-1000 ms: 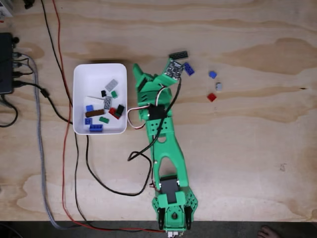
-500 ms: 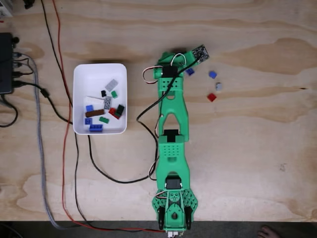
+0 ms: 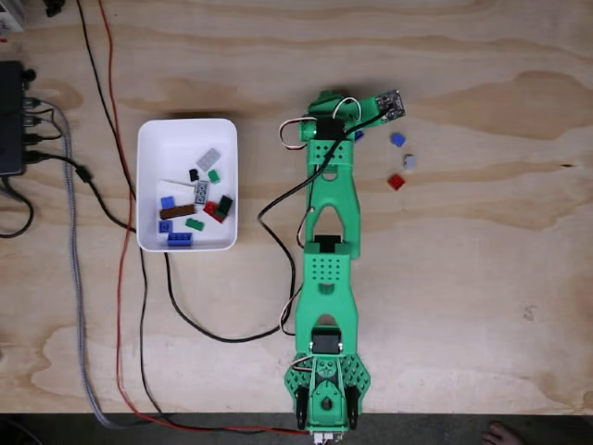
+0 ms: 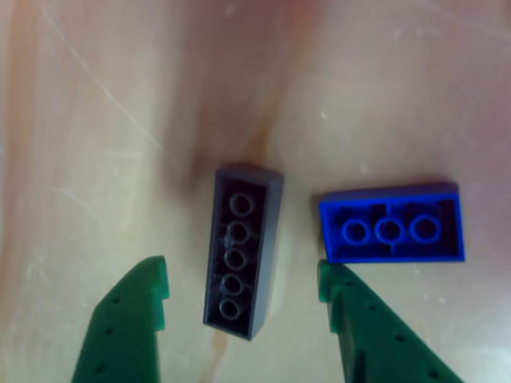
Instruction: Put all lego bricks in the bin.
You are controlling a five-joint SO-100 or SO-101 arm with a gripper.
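In the other view my gripper (image 4: 242,271) is open, its two green fingers (image 4: 128,327) pointing up from the bottom edge. A dark grey lego brick (image 4: 239,247) lies underside up between them, untouched. A blue brick (image 4: 391,227), also underside up, lies just past the right fingertip. In the fixed view the green arm (image 3: 329,232) is stretched out and its wrist hides the dark brick; a corner of the blue brick (image 3: 358,135) peeks out. Small blue (image 3: 397,139), pale grey (image 3: 409,160) and red (image 3: 396,182) bricks lie to the right. The white bin (image 3: 176,139) at the left holds several bricks.
A black box (image 3: 9,119) with cables sits at the left table edge. Black, red and grey cables (image 3: 120,278) run along the left side and loop toward the arm's base (image 3: 324,389). The wooden table right of the arm is open room.
The arm swung right, away from the bin, and stretched toward the far side. Its wrist now covers the dark brick and most of the blue one.
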